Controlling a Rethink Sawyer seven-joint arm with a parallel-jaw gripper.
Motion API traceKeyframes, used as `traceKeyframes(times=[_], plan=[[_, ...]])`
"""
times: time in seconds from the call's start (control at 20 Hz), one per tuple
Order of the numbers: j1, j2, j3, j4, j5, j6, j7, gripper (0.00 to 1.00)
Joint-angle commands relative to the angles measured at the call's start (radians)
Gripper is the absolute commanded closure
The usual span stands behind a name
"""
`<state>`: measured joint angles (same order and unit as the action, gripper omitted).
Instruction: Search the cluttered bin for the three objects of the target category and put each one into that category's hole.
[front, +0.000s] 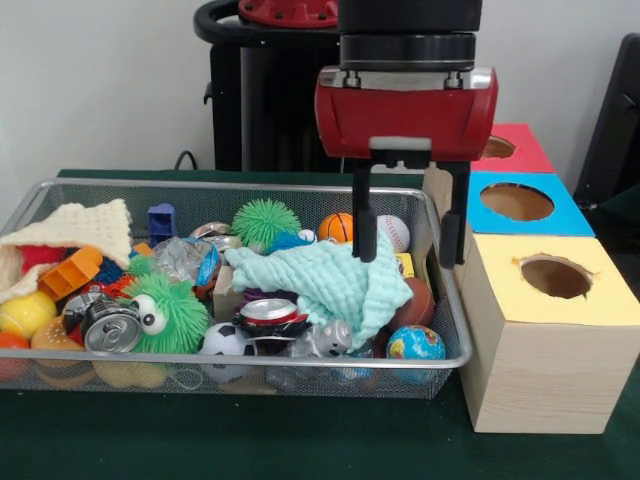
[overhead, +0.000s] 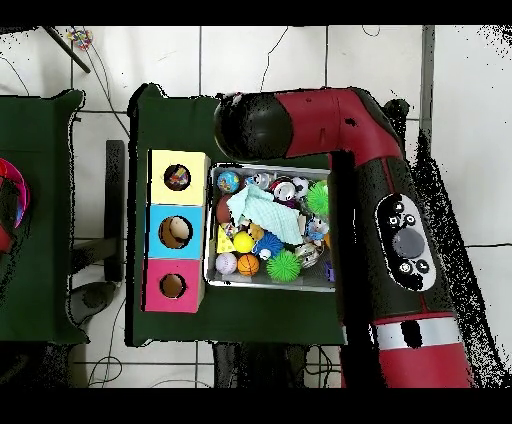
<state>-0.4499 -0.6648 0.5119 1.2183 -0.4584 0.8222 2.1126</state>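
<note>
The wire mesh bin (front: 250, 362) is full of toys; it also shows in the overhead view (overhead: 209, 228). My gripper (front: 410, 258) hangs open and empty over the bin's right end. One finger is in front of a mint knitted cloth (front: 320, 280), and the other is by the bin's right rim. A crumpled clear and blue plastic wrapper (front: 186, 258) lies left of the cloth, partly buried. A silvery crumpled piece (front: 325, 342) lies at the front. The yellow-topped box's hole (front: 555, 276) is to the right of the bin. In the overhead view this hole (overhead: 177, 177) shows something colourful inside.
Blue-topped (front: 516, 201) and red-topped (front: 497, 147) holes stand behind the yellow one. The bin also holds green spiky balls (front: 170, 312), crushed cans (front: 110, 328), small sport balls (front: 337, 227), a globe ball (front: 415, 344) and a cream cloth (front: 85, 228). The robot pedestal (front: 270, 90) stands behind.
</note>
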Motion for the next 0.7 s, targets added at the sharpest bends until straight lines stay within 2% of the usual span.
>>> traceKeyframes(times=[0.05, 0.35, 0.5, 0.7], plan=[[-0.028, -0.009, -0.064, 0.208, -0.114, -0.014, -0.187, 0.00], [-0.046, 0.049, -0.057, 0.230, -0.184, -0.095, -0.198, 0.00], [-0.052, 0.075, -0.049, 0.206, -0.209, -0.080, -0.222, 0.00], [-0.073, 0.120, -0.025, 0.191, -0.202, -0.054, -0.241, 0.00]])
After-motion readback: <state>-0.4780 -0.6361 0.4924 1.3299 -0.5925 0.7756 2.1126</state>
